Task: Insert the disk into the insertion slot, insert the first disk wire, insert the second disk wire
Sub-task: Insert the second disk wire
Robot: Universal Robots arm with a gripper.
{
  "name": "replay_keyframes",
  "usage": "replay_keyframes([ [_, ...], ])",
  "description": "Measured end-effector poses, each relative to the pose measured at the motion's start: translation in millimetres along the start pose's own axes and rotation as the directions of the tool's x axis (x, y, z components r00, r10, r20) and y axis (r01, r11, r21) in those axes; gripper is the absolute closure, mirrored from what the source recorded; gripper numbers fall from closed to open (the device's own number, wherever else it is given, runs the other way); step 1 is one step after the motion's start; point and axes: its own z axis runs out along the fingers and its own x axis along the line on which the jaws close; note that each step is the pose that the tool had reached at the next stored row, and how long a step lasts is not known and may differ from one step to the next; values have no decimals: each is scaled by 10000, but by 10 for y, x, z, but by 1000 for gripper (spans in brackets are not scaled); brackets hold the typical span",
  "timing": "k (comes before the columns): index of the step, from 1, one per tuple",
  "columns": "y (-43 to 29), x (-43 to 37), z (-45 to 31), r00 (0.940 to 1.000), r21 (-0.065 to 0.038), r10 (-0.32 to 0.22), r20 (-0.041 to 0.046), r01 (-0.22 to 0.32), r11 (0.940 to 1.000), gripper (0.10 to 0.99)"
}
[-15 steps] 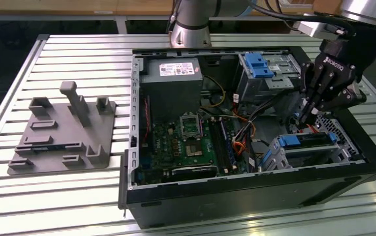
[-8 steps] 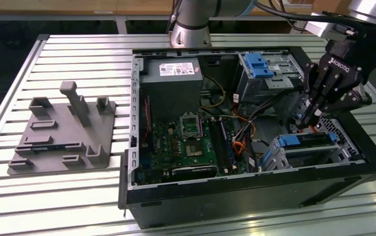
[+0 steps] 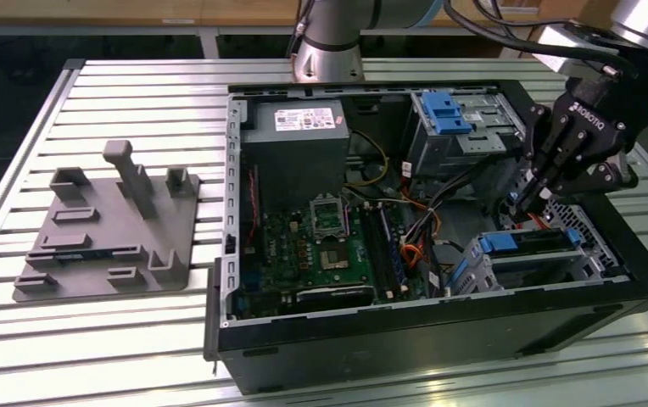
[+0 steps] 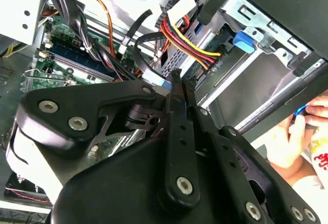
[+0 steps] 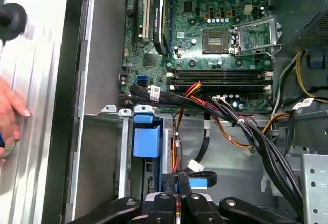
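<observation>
The disk sits inside the insertion slot (image 3: 537,273), a grey metal cage at the case's front corner on the exterior view's right. Its blue carrier (image 3: 499,243) faces the motherboard and also appears in both wrist views (image 5: 144,140) (image 4: 243,41). My gripper (image 3: 524,203) hangs just above the cage, inside the case, fingers pressed together. A flat black wire with a blue end (image 4: 162,84) (image 5: 198,182) meets the fingertips (image 5: 179,177), which appear shut on it. A red, yellow and black wire bundle (image 4: 180,35) runs toward the disk.
The open computer case (image 3: 415,339) lies on a slatted table. Inside are the motherboard (image 3: 324,246), power supply (image 3: 296,144) and a taller bay with a blue latch (image 3: 449,114). A grey fixture (image 3: 109,229) lies at the exterior view's left. A person's hand (image 5: 10,116) rests outside the case.
</observation>
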Motion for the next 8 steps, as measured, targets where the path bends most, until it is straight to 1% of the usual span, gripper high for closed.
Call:
replay_keyframes([
  [5, 0, 77, 11, 10000, 2, -6, 75, 6, 10000, 945],
  [8, -1, 118, 17, 9999, 3, -8, 135, 8, 10000, 945],
])
